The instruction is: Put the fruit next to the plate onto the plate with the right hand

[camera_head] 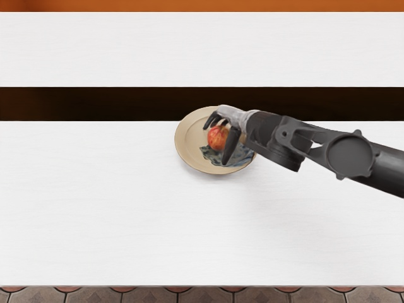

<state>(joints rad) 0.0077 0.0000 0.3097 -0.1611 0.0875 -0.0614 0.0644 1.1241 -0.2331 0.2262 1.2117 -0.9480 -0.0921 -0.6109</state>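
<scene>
Tan plate (pixel 185 140) with a blue pattern (pixel 238 158) painted across its near half, sitting on a white table (pixel 126 208) with a faint wood grain. It's toward the far edge of the table, a bit right of centre.

The fruit looks like an apple (pixel 217 136), red with a yellowish patch. It's over the middle of the plate, well inside the rim, and the right hand (pixel 230 123) is wrapped around it. The grey back of the hand sits on top and slightly behind the apple, and the dark fingers (pixel 211 120) curl down over its far-left side. Another dark digit (pixel 228 150) comes down along its right side toward the blue pattern. So it's a closed grasp on the apple, not spread. From this angle I honestly can't tell whether the apple is touching the plate or held just above it.

The right arm (pixel 328 151) is dark grey and chunky, coming in from the right edge and angling up-left to the plate. A round joint cap faces the camera about halfway along.

Beyond the table there's a dark band (pixel 95 104), then another pale surface (pixel 189 50). Brown floor tiles (pixel 189 295) show along the bottom edge.
</scene>
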